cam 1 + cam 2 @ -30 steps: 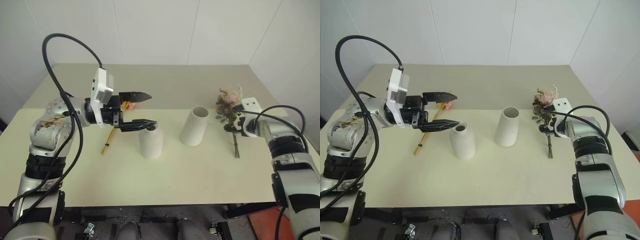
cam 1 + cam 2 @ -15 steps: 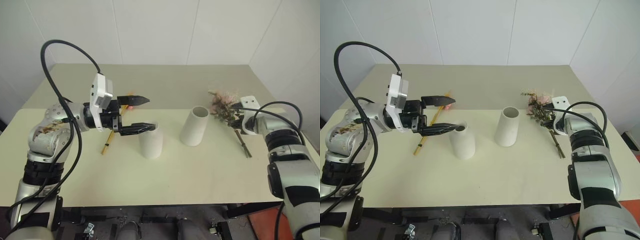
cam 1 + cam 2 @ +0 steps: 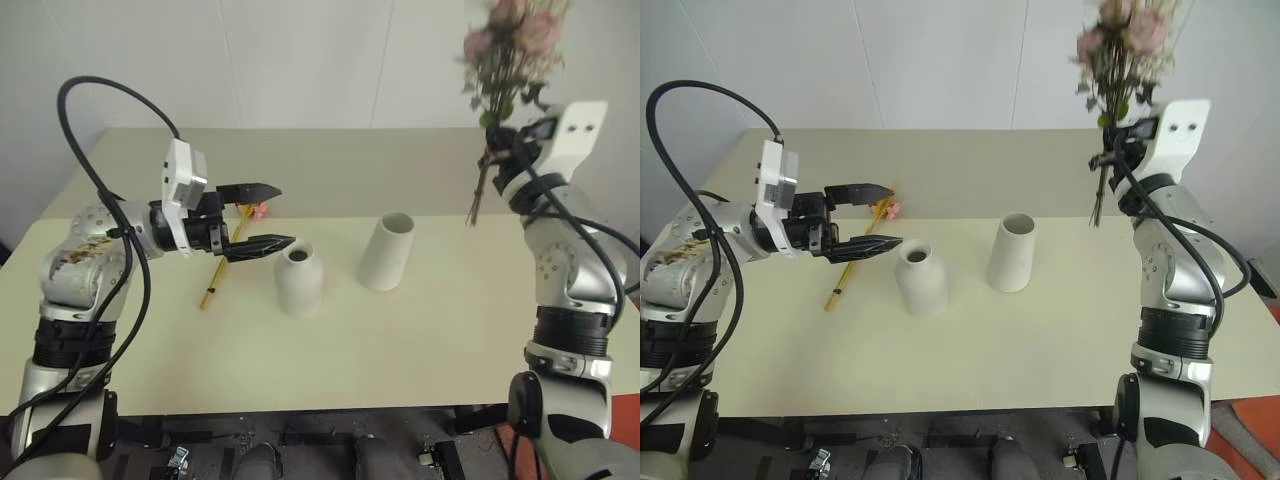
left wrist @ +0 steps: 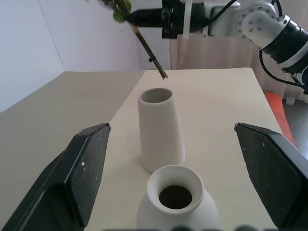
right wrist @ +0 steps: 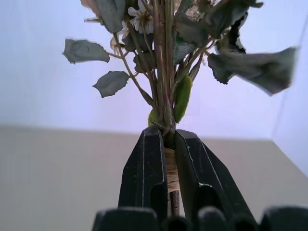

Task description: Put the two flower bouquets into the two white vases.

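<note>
Pink bouquet (image 3: 505, 45) aloft — wheat bunch (image 3: 222, 262) flat, two white vases (image 3: 386, 251) upright

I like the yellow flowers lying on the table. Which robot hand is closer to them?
Left. The left gripper hovers open just beside the yellow bunch; the right gripper is high up across the table, holding the pink bouquet.

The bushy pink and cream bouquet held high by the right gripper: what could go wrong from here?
1. The right gripper pinches the bushy pink and cream bouquet only at its thin tied stems, so the bunch might swing or slip.
2. The stem ends splay, so they could catch the rim of the taller tapered white vase and tip it.
3. The open left gripper hovers by the shorter rounded white vase; a careless move may knock it.
</note>
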Robot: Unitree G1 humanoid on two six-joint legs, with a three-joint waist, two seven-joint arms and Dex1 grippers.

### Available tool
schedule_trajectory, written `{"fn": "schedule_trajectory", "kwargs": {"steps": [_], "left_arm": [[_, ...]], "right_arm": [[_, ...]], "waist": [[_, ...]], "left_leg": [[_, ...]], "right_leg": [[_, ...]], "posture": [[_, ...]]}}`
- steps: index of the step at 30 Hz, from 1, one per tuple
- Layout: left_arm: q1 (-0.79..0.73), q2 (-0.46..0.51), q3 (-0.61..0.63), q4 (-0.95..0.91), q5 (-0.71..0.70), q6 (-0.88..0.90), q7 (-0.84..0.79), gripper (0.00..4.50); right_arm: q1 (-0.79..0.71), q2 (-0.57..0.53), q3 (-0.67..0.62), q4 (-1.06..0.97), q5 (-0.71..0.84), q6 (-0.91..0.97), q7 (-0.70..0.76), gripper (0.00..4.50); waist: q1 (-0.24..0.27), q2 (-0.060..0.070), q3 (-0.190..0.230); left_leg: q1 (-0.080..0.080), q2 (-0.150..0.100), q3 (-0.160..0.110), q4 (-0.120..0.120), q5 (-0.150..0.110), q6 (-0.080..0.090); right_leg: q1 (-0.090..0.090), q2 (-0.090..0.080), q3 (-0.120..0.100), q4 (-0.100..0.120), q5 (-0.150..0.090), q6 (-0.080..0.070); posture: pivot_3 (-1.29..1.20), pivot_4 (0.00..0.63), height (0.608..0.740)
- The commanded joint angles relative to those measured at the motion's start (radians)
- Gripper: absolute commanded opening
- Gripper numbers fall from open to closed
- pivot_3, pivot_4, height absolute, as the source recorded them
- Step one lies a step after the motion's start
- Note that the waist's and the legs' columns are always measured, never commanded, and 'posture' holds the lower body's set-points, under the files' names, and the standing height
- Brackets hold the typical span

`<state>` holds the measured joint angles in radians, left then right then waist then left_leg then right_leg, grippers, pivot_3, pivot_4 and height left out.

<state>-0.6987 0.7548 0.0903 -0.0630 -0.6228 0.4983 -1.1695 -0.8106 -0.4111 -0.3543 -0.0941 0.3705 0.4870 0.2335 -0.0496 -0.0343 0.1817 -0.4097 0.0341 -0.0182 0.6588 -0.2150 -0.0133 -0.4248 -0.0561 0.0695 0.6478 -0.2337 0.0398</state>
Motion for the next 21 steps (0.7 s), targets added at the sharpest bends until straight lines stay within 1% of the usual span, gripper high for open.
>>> {"fn": "schedule_trajectory", "kwargs": {"steps": [1,6,10,15,21], "left_arm": [[0.032,0.049,0.055,0.008,0.013,-0.022,-0.01,4.5],[0.078,0.086,0.082,0.001,0.016,-0.019,-0.01,4.5],[0.095,0.097,0.1,-0.027,0.009,-0.003,0.007,4.5],[0.126,0.106,0.122,-0.07,-0.006,0.018,0.025,4.5],[0.134,0.117,0.133,-0.089,-0.017,0.036,0.04,4.5]], "right_arm": [[-0.03,0.08,-0.06,-0.15,0.137,0.003,-0.066,0.15],[-0.046,0.14,-0.007,-0.163,0.167,-0.011,-0.083,0.15],[-0.007,0.167,0.058,-0.15,0.142,-0.029,-0.064,0.15],[0.036,0.19,0.075,-0.162,0.164,-0.023,-0.064,0.15],[0.104,0.204,0.091,-0.149,0.147,-0.088,-0.039,0.15]], "waist": [[0.0,0.0,0.0],[0.008,0.0,0.0],[0.006,0.001,0.0],[0.006,0.001,0.0],[0.005,0.001,0.0]], "left_leg": [[0.001,0.0,0.0,0.0,0.0,0.0],[0.002,0.0,0.0,0.0,0.0,0.0],[0.0,0.0,0.0,0.0,0.0,0.0],[0.0,0.0,0.0,0.0,0.0,0.0],[0.001,0.0,0.0,0.0,0.0,0.0]], "right_leg": [[0.001,0.0,0.0,0.0,0.0,0.0],[0.001,0.0,0.0,0.001,0.0,0.0],[0.0,0.0,0.0,0.0,0.0,0.0],[0.0,0.0,0.0,0.0,0.0,-0.001],[0.0,0.0,0.0,0.0,0.0,0.0]], "posture": [[0.0,0.15,0.74],[0.0,0.15,0.74],[0.0,0.15,0.74],[0.0,0.15,0.74],[0.0,0.15,0.74]]}}
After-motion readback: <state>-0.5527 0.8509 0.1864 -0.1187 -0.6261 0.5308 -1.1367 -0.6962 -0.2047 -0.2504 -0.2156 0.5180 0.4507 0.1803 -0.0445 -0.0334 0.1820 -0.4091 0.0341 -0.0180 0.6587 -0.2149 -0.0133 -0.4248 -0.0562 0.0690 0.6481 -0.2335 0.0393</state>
